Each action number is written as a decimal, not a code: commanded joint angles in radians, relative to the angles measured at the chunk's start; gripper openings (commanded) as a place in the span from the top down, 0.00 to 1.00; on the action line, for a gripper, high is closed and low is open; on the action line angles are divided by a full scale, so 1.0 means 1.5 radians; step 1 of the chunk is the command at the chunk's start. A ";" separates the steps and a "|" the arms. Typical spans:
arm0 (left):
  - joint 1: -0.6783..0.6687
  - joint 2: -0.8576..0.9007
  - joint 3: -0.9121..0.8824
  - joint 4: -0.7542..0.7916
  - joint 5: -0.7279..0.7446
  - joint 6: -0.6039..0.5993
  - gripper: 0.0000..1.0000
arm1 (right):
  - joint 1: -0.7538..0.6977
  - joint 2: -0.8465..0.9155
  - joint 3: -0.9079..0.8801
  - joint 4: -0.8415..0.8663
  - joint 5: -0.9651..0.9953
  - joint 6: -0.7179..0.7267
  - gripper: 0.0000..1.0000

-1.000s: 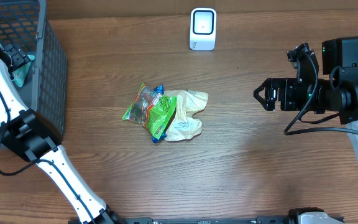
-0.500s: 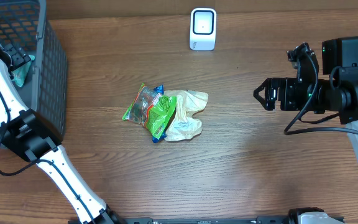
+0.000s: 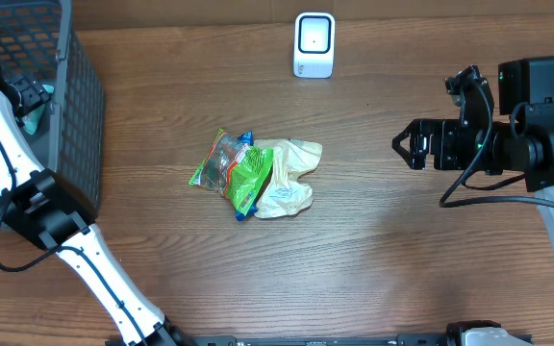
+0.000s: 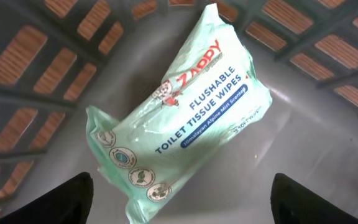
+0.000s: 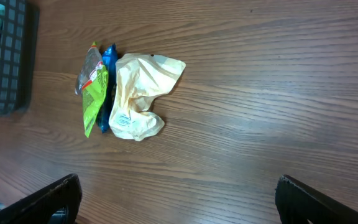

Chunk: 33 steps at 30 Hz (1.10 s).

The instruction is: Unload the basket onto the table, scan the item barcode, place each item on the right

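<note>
My left gripper (image 4: 188, 200), jaws wide and empty, hangs over the toilet tissue wipes pack (image 4: 179, 118) lying in the basket (image 3: 77, 106) at the table's left edge. Its long axis runs diagonal to my jaws. The right gripper (image 3: 407, 146) is well apart.

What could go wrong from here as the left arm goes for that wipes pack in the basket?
1. The wipes pack lies slanted under the open left gripper; its soft, glossy wrap might slip or get pinched by a corner.
2. The basket wall is close, so lifting out might snag.
3. No barcode shows on its top face; it may need turning at the scanner.
</note>
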 commanded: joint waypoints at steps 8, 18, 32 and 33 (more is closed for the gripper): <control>-0.014 0.016 0.062 -0.072 0.065 -0.014 0.19 | -0.003 -0.008 0.017 0.006 -0.006 0.000 0.00; -0.014 -0.248 0.062 -0.245 0.067 -0.014 0.13 | -0.003 -0.008 0.017 0.011 -0.006 -0.002 0.00; -0.060 -0.574 -0.110 -0.358 0.135 -0.012 0.15 | -0.003 -0.008 0.017 0.002 -0.006 -0.003 0.00; -0.076 -0.612 -0.153 -0.358 0.111 -0.012 0.15 | -0.003 -0.008 0.017 0.000 -0.006 -0.004 0.00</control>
